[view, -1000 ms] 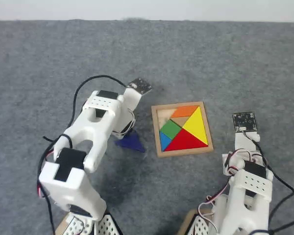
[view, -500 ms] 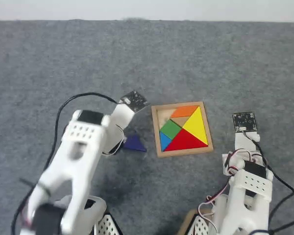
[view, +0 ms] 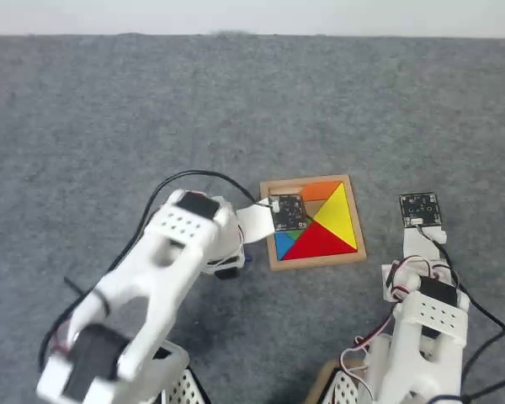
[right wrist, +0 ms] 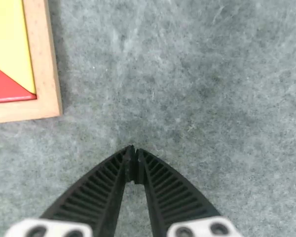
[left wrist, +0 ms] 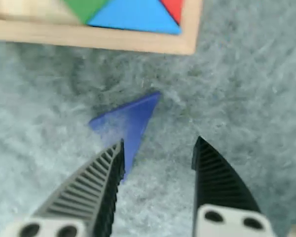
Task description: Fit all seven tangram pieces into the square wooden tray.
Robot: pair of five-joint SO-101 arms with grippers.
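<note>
The square wooden tray lies on the carpet between the 2 arms, with pieces laid inside it. 1 triangle piece lies on the carpet just left of the tray, apart from it. The left gripper hangs over that piece. The right gripper hangs over the carpet just right of the tray.

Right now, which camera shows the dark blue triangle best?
The left wrist view: the dark blue triangle lies on carpet between the open left pincer and the tray. The high view has the left arm over it; the right wrist view faces carpet and tray corner.
</note>
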